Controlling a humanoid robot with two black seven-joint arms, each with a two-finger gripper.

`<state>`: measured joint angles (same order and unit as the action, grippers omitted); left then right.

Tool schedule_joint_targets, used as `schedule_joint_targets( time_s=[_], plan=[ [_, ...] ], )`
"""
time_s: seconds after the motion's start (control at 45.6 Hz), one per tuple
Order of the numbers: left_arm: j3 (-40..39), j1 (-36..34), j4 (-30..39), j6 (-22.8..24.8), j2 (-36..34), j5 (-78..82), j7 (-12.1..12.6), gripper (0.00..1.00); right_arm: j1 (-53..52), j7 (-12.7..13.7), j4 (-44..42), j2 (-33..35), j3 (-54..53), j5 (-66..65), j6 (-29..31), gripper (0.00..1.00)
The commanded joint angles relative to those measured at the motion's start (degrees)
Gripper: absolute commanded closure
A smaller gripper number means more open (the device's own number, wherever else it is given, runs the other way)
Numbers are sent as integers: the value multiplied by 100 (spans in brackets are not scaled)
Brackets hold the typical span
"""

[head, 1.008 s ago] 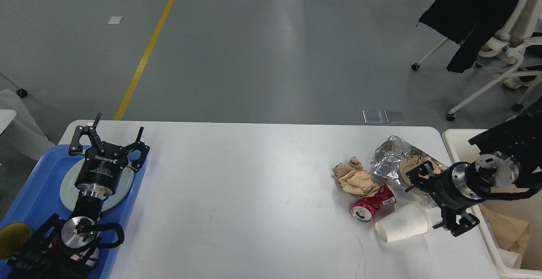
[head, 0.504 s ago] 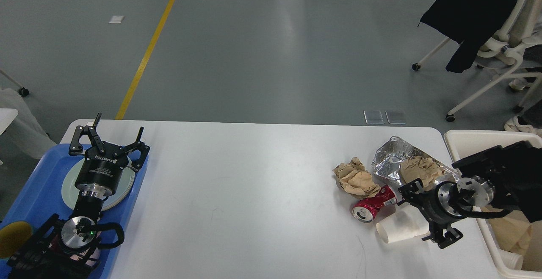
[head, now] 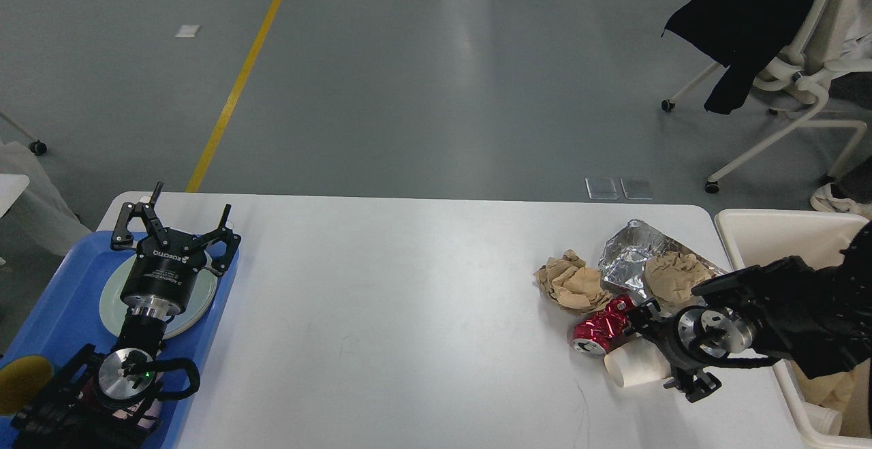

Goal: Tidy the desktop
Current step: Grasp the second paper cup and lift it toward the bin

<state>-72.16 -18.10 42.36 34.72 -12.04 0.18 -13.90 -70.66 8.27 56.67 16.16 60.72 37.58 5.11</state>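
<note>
Right gripper (head: 664, 350) moved lower over paper cup (head: 633, 369), fingers straddling it; left gripper (head: 178, 223) wide above tray (head: 61, 292).

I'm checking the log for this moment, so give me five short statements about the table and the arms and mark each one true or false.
1. The paper cup lies on its side on the desktop. True.
2. The red can stands upright. False: it lies crushed on its side beside the cup.
3. The left gripper is over the blue tray with its fingers spread. True.
4. The right gripper hangs inside the white bin. False: it is over the desktop at the cup, one finger on each side of it.
5. The foil wrapper lies on the floor. False: it lies on the desktop by the crumpled brown paper.
</note>
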Motion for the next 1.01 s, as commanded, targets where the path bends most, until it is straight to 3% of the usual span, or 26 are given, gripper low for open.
schedule_joint_targets(
  time_s=[0.0,0.11,0.175,0.57,0.833,0.986],
  plan=[
    [0,0,0,0,0,0,1,3,131,8,-200,1,1,-40,-81,2],
    [0,0,0,0,0,0,1,3,158,17,-288,-7,-17,-189,-63,3],
    [0,0,0,0,0,0,1,3,149,52,-279,-7,-87,-321,-63,9],
    [0,0,0,0,0,0,1,3,132,87,-51,19,-122,-427,-63,87],
    [0,0,0,0,0,0,1,3,-500,96,818,458,18,-470,-72,100],
    [0,0,0,0,0,0,1,3,-1229,114,1503,476,334,-664,33,100]
  ],
)
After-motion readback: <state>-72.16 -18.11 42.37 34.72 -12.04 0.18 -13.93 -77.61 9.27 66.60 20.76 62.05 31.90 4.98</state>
